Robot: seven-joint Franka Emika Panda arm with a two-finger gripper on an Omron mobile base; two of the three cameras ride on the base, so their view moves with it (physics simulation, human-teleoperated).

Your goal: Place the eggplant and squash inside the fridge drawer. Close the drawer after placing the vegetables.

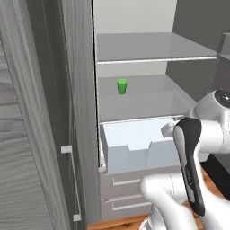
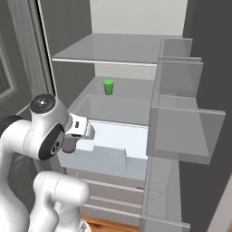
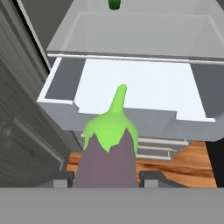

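Note:
My gripper (image 3: 107, 178) is shut on the eggplant (image 3: 109, 151), a dull purple body with a bright green cap and a stem that points toward the fridge. The eggplant hangs in front of and slightly above the front wall of the fridge drawer (image 3: 131, 117). That drawer is pulled out, pale bluish-white, with a stepped notch in its front wall and nothing visible inside. In the right base view a dark bit of the eggplant (image 2: 69, 145) shows under my hand, at the left front corner of the fridge drawer (image 2: 113, 152). From the left base view the fridge drawer (image 1: 134, 152) stands open behind my arm. The squash is out of view.
A green cup (image 1: 121, 86) stands on the glass shelf above the drawer. Two grey flat-fronted drawers (image 1: 130, 182) with bar handles sit below it. The open fridge door with clear bins (image 2: 181, 113) stands at the right. A grey wood-grain panel (image 1: 27, 134) borders the left.

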